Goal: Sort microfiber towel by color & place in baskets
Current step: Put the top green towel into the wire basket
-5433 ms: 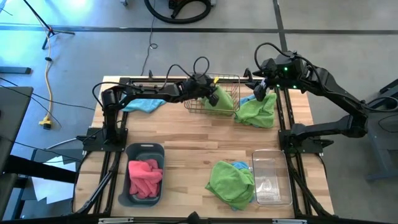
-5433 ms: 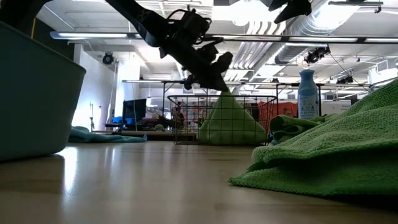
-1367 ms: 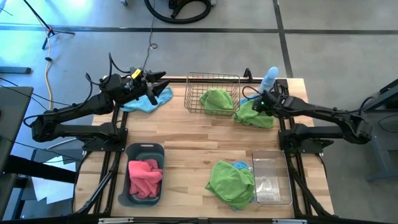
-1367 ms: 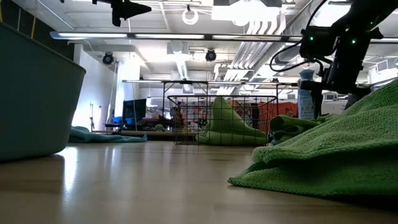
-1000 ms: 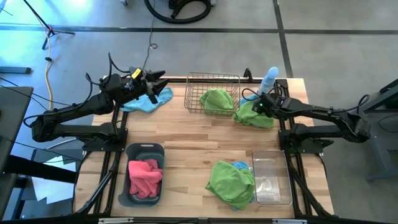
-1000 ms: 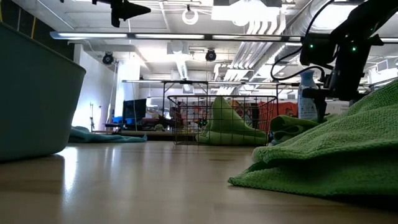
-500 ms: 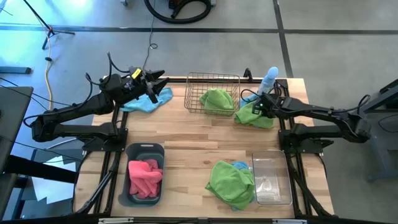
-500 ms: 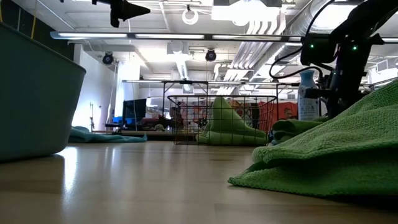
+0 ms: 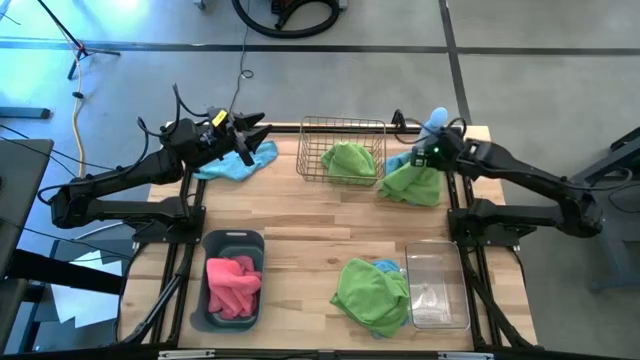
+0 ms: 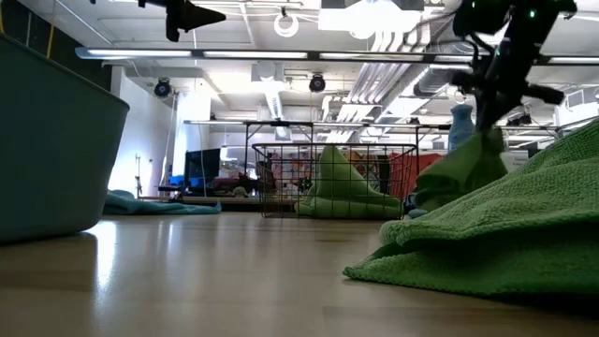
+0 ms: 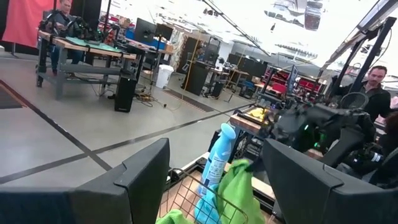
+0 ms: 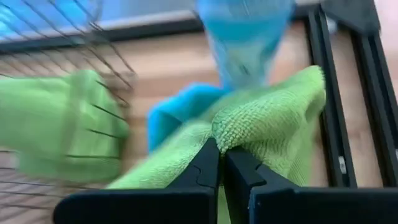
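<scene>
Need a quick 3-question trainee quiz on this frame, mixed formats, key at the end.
1. True or false: the right end effector is shut on the green towel beside the wire basket.
2. Which container holds the pink towel? A) wire basket B) dark tub C) clear tub
3. Fill in: the left end effector, fingers apart, hovers over the ____ towel at the table's far left corner.

Key: 1 true; 2 B; 3 blue.
</scene>
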Controlling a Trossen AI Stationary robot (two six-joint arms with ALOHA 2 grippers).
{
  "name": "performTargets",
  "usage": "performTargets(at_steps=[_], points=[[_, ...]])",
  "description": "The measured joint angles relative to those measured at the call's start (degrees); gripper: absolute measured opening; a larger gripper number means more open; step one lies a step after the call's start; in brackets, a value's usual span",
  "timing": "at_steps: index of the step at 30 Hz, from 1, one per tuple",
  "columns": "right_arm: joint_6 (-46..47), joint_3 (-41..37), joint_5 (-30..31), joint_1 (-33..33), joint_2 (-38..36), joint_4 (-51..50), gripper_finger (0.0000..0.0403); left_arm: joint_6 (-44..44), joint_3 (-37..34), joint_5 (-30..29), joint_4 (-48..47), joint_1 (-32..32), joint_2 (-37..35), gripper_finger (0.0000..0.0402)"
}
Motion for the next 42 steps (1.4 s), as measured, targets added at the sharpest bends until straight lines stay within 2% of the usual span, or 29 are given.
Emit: performTargets(at_steps=[4, 8, 19, 24, 31, 35, 42], points=[[-3.3, 5.1, 1.3, 0.0, -0.1, -1.6, 0.0001, 0.0, 0.0, 0.0, -0.2, 0.0, 0.0, 0.0246], [-3.4, 5.0, 0.6, 0.0, -0.1, -4.5, 0.0001, 0.0, 0.0, 0.0, -0.2, 0.0, 0.0, 0.0246], [3.6, -9.2, -12.9, 7.2, 0.0, -2.1, 0.0, 0.0, 0.0, 0.0, -0.2, 0.0, 0.0, 0.0246], [7.4, -11.8, -13.2, 9.4, -0.1, -1.8, 0.0, 0.0, 0.0, -0.5, -0.2, 0.0, 0.0, 0.0246], [7.1, -15.2, -13.0, 9.3, -0.1, -0.4, 0.0004, 0.0, 0.0, -1.6, -0.2, 0.0, 0.0, 0.0246], [6.6, -15.8, -12.8, 9.3, -0.1, -0.1, 0.005, 0.0, 0.0, -1.6, -0.2, 0.0, 0.0, 0.0246], [1.2, -12.9, -15.1, 9.3, -0.1, -2.1, 0.02, 0.0, 0.0, -1.6, -0.2, 0.0, 0.0, 0.0246]])
